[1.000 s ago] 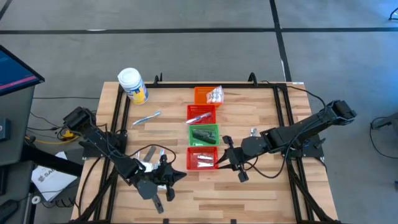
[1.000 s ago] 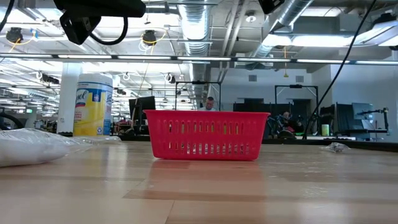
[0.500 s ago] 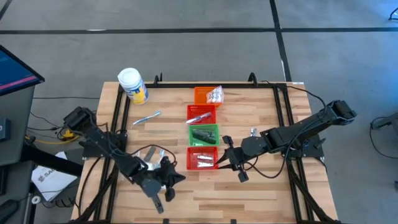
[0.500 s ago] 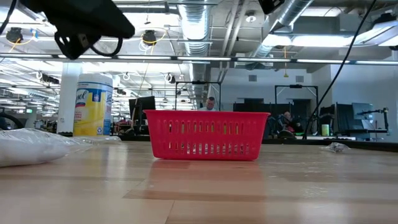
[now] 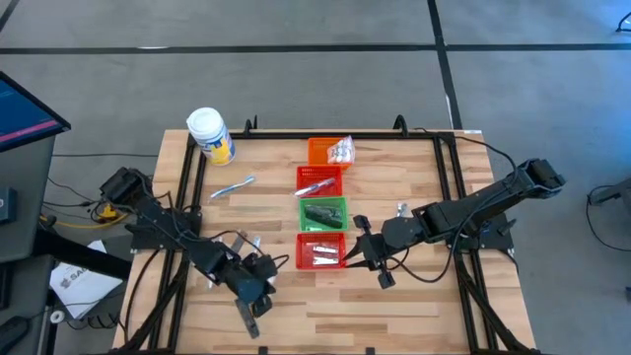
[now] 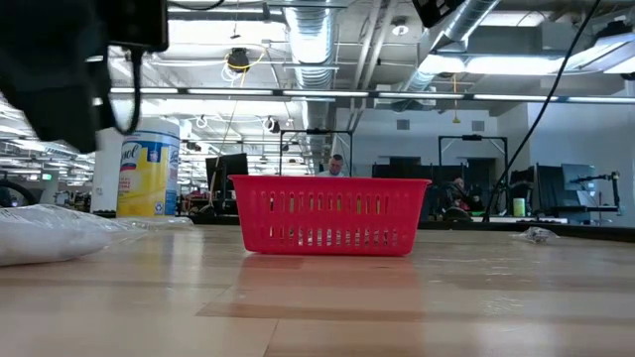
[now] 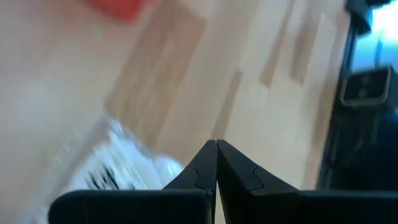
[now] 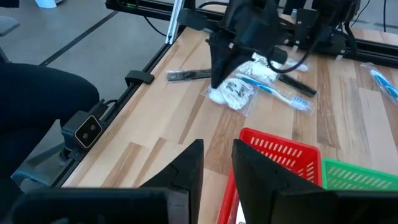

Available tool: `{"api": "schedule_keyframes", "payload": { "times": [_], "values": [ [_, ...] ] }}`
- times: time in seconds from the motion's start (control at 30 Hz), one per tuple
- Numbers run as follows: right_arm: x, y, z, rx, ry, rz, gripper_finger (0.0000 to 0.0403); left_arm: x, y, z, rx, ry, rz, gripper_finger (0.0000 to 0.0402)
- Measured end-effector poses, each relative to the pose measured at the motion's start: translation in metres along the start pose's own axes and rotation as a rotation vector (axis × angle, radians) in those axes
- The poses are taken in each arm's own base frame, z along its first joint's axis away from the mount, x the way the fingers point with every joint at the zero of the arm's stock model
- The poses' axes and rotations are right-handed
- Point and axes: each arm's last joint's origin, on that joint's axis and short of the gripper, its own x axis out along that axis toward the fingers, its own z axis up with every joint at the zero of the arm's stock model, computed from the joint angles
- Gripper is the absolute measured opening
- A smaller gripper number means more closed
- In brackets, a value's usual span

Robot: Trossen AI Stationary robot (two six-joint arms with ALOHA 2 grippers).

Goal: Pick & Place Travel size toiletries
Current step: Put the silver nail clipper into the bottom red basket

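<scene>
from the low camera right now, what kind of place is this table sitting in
Most likely a large open lab or industrial workspace. Exposed ceiling ducts and long strip lights run overhead, and rows of monitors and workstations fill the room behind the red basket. A person sits far back.

Even, bright overhead light falls on the table [image 5: 394,296], with only soft shadows under the arms. In the low view, ceiling lamps [image 6: 238,59] glare and a dark arm [image 6: 60,69] looms blurred. The left wrist view is heavily smeared; the sachet [image 7: 118,171] is unfocused. The right wrist view is sharp.
</scene>
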Motion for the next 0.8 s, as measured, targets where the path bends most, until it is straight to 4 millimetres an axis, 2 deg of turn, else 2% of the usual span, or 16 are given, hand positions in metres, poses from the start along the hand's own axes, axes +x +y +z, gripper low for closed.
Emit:
{"api": "schedule_keyframes", "payload": {
  "times": [0.37,0.6,0.8],
  "values": [
    [0.002,-0.001,-0.002,-0.024,0.014,-0.002,0.0077,-0.003,-0.002,-0.012,-0.120,0.312,-0.105,0.0000],
    [0.002,-0.001,-0.002,-0.024,0.021,-0.002,0.0077,-0.009,-0.008,-0.029,-0.247,0.556,-0.135,0.0000],
    [0.002,-0.001,-0.003,-0.026,0.023,-0.002,0.0077,-0.015,-0.016,-0.047,-0.306,0.651,-0.123,0.0000]
  ]
}}
